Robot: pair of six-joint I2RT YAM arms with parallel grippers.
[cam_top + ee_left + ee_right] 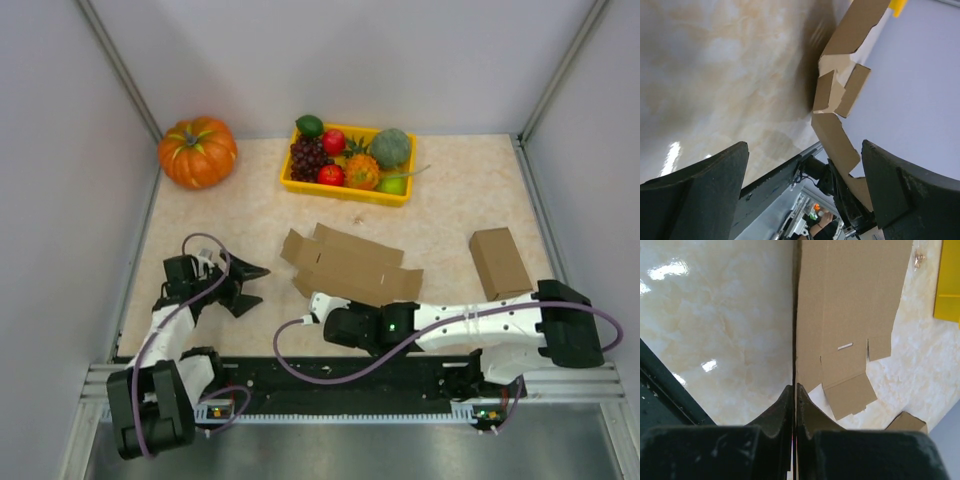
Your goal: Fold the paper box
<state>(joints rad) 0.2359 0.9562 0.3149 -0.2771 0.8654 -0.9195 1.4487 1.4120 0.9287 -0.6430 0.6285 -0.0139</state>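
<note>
No readable text, label, brand, number or sign on anything here.

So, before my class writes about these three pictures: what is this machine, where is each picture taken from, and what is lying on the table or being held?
It is two robot arms bolted to the table's near edge. One picture looks down from above; the other two come from cameras on each wrist. On the table lie a flat unfolded cardboard box, a folded box, a pumpkin and a yellow tray of toy fruit. The right gripper is shut, pinching the flat cardboard's edge. The left gripper is open, holding nothing, pointing towards the cardboard.
</note>
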